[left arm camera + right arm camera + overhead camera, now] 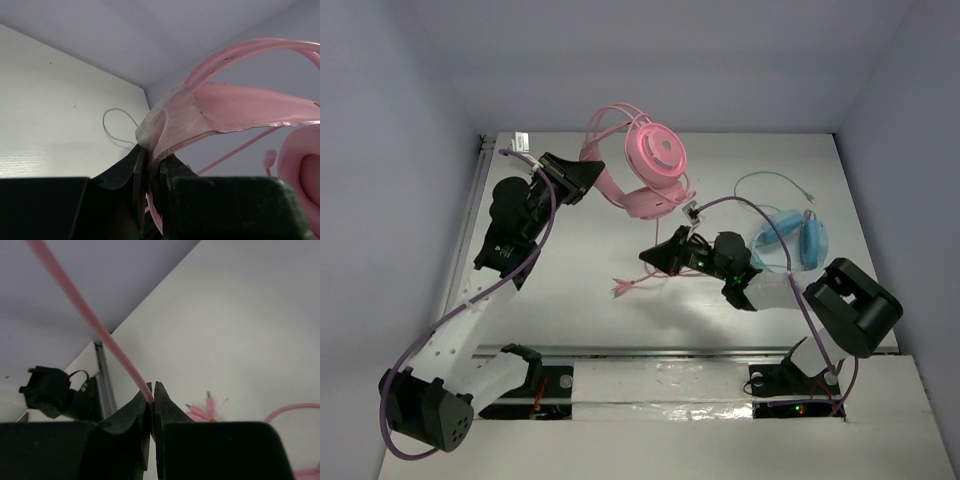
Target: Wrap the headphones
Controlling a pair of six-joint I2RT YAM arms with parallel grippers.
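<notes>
Two pincers, both pressed together on pink parts. Left pincer (588, 172) pinching headphones (638, 200) by the wide headband strap (225, 107). Close up in left wrist view: strap end crumpled between the jaws, fingertips mostly buried under it. Headphones held up off the tabletop (570, 270), far middle of scene. One round ear cup (658, 150) facing the top camera, second cup below it and partly covered. Only a sliver of ear cup in left wrist view, cut off at right edge. Right pincer (652, 258) near middle of scene, pinching thin pink cable (90, 315). Cable running up-left out of right wrist frame, upper end out of sight there. Plug end (618, 290) lying on tabletop just left of right pincer, small and hard to make out. Blue headphones (800, 240) on tabletop at right, partly hidden behind right arm. Green cable (770, 183) looping on their far side.
</notes>
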